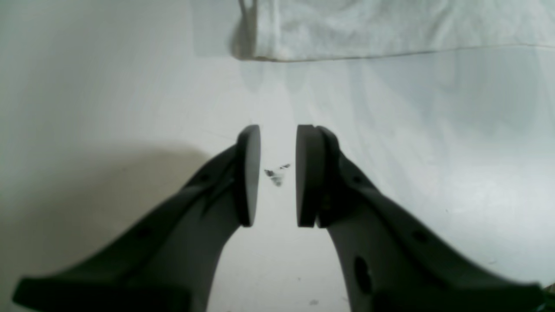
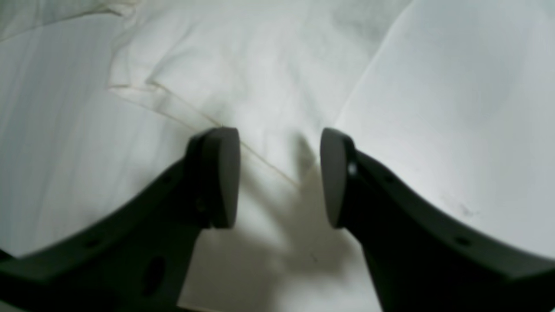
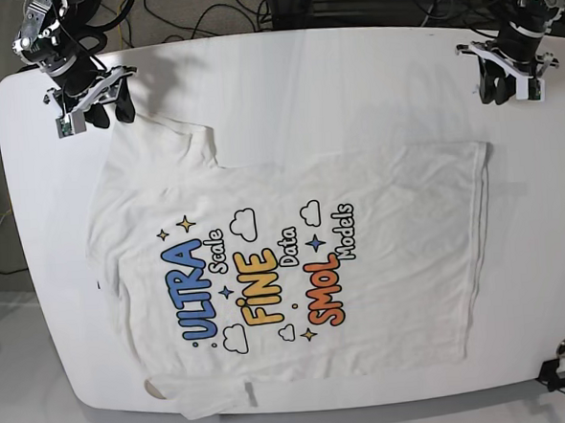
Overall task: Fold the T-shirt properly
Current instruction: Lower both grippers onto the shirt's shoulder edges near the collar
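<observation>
Large white printed cotton T-shirt (image 3: 296,278) lies flat, unfolded on white table (image 3: 351,73). Left gripper (image 1: 278,175) narrowly parted, empty, off the hem; right gripper (image 2: 279,175) wider, empty over sleeve edge. Risk: pinching one layer, dragging wrinkles.

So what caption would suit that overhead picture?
Printed white T-shirt spread flat on a white table, two open grippers at its far corners.

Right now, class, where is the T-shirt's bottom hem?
In the base view, the T-shirt's hem lies on the right, just below the left gripper on the white table.
</observation>
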Robot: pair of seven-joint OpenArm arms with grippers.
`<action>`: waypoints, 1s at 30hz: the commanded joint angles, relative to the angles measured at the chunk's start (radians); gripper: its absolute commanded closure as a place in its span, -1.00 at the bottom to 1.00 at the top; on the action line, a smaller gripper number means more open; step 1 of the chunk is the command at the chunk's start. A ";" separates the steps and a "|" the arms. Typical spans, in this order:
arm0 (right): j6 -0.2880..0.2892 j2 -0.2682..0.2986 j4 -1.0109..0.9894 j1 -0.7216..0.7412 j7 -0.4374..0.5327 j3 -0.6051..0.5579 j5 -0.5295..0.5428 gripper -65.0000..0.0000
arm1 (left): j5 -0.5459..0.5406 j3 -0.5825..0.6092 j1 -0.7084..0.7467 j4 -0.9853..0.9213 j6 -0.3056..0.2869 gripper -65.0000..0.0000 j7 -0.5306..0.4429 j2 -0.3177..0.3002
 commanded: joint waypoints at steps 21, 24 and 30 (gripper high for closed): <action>-0.013 -0.024 -0.003 0.040 0.007 0.013 0.018 0.07 | -0.015 -0.020 -0.014 0.003 0.006 0.63 -0.012 -0.027; -0.014 -0.020 -0.023 0.046 0.008 0.009 0.017 0.07 | -0.013 -0.021 -0.016 0.002 0.008 0.63 -0.012 -0.026; -0.014 -0.016 -0.047 0.055 0.009 -0.042 0.015 0.07 | -0.016 -0.020 -0.014 0.002 0.008 0.62 -0.015 -0.024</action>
